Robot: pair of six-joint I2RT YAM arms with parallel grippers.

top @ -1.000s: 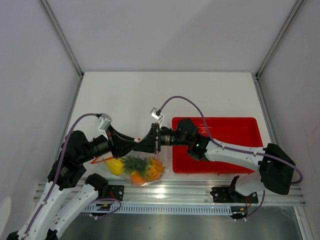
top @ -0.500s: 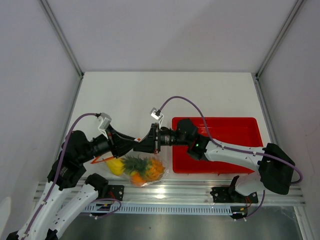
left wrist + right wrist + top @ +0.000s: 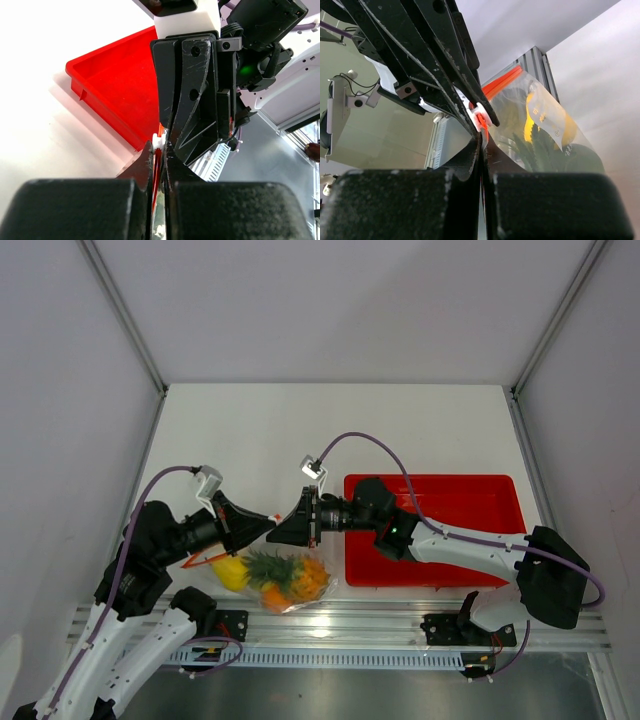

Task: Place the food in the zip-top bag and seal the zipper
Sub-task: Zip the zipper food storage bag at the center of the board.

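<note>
In the overhead view we see the bag (image 3: 290, 585) at the lower middle of the frame, near the front edge of the desk (image 3: 300, 430) and just left of the red tray (image 3: 480, 502). Through the clear plastic we make out the pineapple (image 3: 298, 576), with the lemon (image 3: 230, 573) to its left and the orange ball (image 3: 273, 596) below it.

Above the bag, the left claw (image 3: 266, 527) and the right claw (image 3: 279, 533) meet tip to tip. In the left wrist view, the left claw is clenched on the zipper (image 3: 156, 167), the red strip pinched between its fingers. A small white clip (image 3: 158, 141) sits just past the tips. In the right wrist view, the right claw is likewise clenched on the zipper. The rest of the strip runs away toward the upper right of that frame, and the bag hangs beside it.
</note>
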